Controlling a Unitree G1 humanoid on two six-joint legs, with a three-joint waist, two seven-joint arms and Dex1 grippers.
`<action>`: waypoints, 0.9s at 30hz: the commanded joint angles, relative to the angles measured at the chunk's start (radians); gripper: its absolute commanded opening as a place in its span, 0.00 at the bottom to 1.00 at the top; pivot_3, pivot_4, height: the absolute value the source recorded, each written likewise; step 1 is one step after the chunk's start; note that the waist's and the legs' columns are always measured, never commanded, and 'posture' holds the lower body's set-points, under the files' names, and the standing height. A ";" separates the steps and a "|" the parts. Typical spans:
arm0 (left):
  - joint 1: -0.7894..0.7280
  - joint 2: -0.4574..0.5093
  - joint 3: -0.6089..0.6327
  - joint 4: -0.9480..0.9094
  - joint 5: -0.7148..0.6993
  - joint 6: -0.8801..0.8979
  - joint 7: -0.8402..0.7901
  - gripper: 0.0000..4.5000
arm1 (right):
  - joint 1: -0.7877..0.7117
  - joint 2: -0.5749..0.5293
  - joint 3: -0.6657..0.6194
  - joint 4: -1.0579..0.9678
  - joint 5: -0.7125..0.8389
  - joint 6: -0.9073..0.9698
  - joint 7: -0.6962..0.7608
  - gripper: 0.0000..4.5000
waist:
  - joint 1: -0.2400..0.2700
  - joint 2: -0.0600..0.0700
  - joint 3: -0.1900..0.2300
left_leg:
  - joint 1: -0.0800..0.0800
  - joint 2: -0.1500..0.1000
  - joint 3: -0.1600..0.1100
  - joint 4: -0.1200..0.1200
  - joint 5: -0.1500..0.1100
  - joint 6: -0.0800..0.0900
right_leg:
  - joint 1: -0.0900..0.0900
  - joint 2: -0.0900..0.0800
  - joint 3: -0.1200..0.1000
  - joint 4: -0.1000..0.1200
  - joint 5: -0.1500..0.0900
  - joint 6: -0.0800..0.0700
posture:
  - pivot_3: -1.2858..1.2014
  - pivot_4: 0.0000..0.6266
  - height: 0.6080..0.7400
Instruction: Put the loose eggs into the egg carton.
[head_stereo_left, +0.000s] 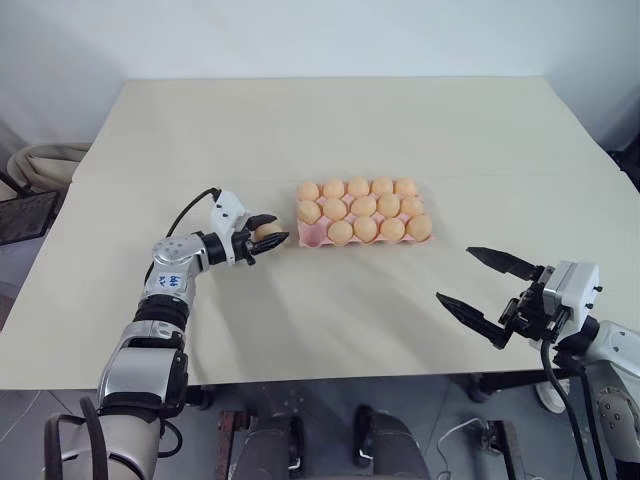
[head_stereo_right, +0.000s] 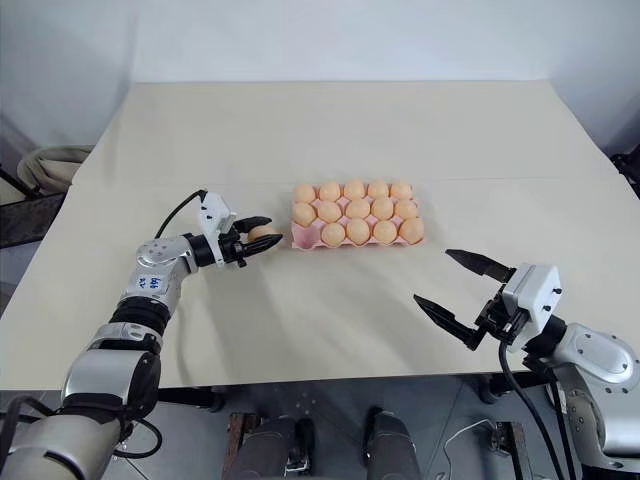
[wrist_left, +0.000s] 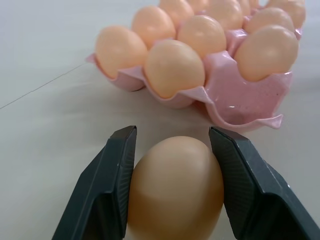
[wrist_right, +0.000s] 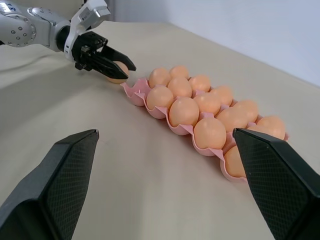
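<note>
The pink egg carton (head_stereo_left: 312, 238) lies in the middle of the table with several pale orange eggs (head_stereo_left: 365, 209) in its cups; the front-left corner cup holds none. My left gripper (head_stereo_left: 272, 233) is just left of that corner, pointing level toward it, shut on one loose egg (wrist_left: 175, 190). Both black fingers (wrist_left: 112, 180) press the egg's sides. I cannot tell whether this egg (wrist_right: 117, 70) rests on the table or hangs just above it. My right gripper (head_stereo_left: 455, 273) is open and holds nothing, near the table's front edge to the right of the carton.
The beige table (head_stereo_left: 330, 120) stretches wide behind and beside the carton. A padded chair (head_stereo_left: 40, 165) stands off the table's left side. A thin seam line crosses the table behind the carton.
</note>
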 joint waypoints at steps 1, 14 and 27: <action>-0.010 -0.018 0.020 -0.129 -0.070 0.039 -0.058 0.52 | -0.010 0.003 -0.009 -0.002 0.011 -0.015 0.008 1.00 | 0.004 0.000 0.000 | 0.000 0.000 0.000 0.000 0.000 0.000 | 0.000 0.000 0.000 0.000 0.000 0.000 | 0.52 0.24 1.00; -0.072 -0.140 -0.066 -0.130 -0.027 0.071 -0.034 0.61 | 0.005 0.009 -0.020 -0.004 0.008 -0.026 0.008 1.00 | -0.001 0.000 0.000 | 0.000 -0.001 0.001 0.000 0.001 0.005 | 0.002 0.001 0.000 -0.001 0.002 0.003 | 0.52 0.24 1.00; 0.017 0.021 0.022 -0.318 -0.111 0.072 -0.099 0.99 | 0.022 0.010 -0.028 0.005 0.010 -0.036 0.013 1.00 | -0.004 0.000 0.000 | 0.000 -0.001 0.001 0.000 0.000 0.002 | 0.000 0.000 0.001 0.000 0.002 0.003 | 0.52 0.24 1.00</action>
